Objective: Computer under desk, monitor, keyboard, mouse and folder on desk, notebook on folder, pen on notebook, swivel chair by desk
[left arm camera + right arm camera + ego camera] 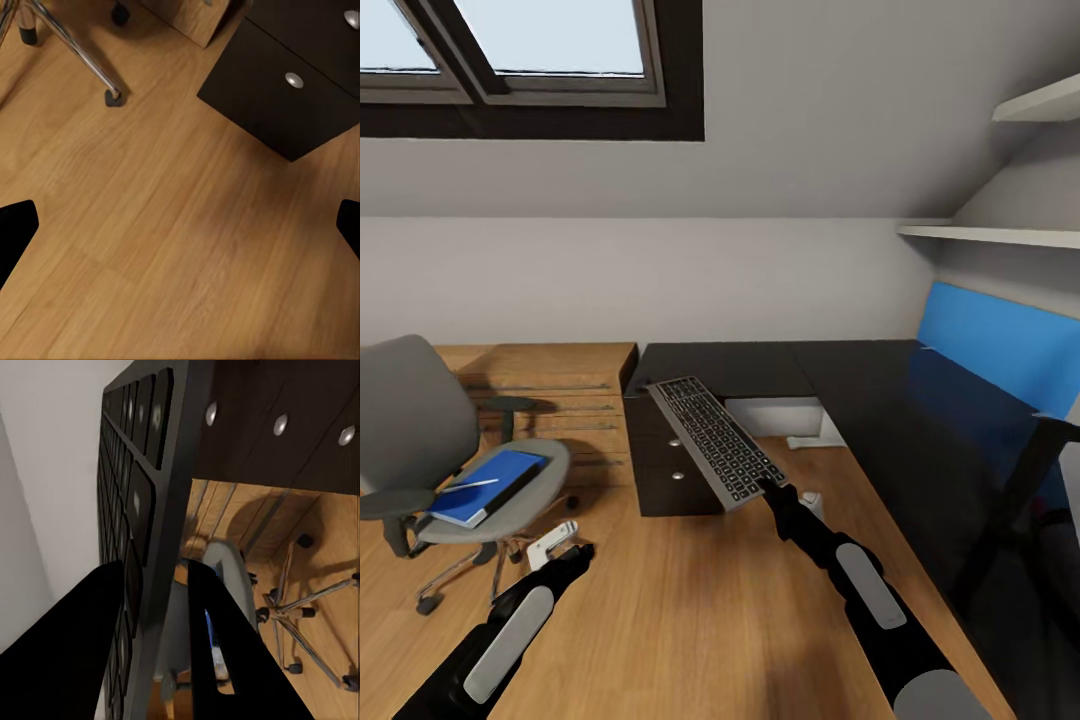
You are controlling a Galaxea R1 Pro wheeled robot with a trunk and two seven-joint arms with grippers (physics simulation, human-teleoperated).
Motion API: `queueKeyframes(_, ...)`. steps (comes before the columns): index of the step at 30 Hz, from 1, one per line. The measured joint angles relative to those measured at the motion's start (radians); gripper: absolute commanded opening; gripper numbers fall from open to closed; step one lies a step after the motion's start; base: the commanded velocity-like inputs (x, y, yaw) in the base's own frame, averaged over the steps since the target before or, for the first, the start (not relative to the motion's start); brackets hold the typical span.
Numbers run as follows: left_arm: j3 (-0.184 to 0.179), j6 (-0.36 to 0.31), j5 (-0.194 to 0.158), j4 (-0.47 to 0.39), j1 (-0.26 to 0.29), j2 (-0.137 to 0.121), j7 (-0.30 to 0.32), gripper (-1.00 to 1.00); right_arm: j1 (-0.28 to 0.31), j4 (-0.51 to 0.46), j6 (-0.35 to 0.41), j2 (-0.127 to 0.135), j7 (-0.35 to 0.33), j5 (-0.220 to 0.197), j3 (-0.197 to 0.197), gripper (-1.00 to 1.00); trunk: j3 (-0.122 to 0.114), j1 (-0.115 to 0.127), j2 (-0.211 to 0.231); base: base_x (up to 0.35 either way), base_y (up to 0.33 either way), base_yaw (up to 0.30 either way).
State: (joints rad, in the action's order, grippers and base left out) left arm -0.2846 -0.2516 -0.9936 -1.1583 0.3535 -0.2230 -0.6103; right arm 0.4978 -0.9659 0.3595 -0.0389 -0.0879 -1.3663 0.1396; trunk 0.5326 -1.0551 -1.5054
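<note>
My right gripper (768,487) pinches the keyboard (717,441) by one short end, held aloft before the desk (840,375). Left gripper (180,225) wide, idle. Advice: level it, lower flat onto the desktop.

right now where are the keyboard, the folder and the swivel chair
keyboard (718,442): head view, middle of its key field, held up by the right gripper (768,487).
folder (490,486): head view, its blue cover, lying on the chair seat.
swivel chair (405,415): head view, the grey backrest.
</note>
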Motion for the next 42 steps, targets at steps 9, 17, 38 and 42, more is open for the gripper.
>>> queueKeyframes(9,-0.001,-0.002,-0.002,0.0,0.0,0.0,0.001,1.0,-0.001,0.029,-0.105,-0.03,0.004,-0.002,0.001,-1.0,0.0,0.0,0.0,0.321,0.0,0.0)
queueKeyframes(17,-0.001,-0.002,-0.002,0.0,0.0,0.0,0.0,1.0,-0.012,0.028,-0.116,-0.03,-0.001,-0.004,0.05,-1.0,0.0,0.0,0.0,0.321,0.0,0.0)
queueKeyframes(38,-0.014,-0.006,-0.005,0.0,0.0,0.0,-0.001,1.0,-0.012,0.031,-0.118,-0.028,-0.003,-0.004,0.054,-1.0,0.0,0.0,0.0,0.32,0.0,0.0)
queueKeyframes(42,-0.084,0.002,-0.006,0.002,0.0,0.001,-0.005,1.0,-0.012,0.03,-0.119,-0.028,-0.001,-0.003,0.054,-1.0,0.0,0.0,0.0,0.126,0.018,0.0)
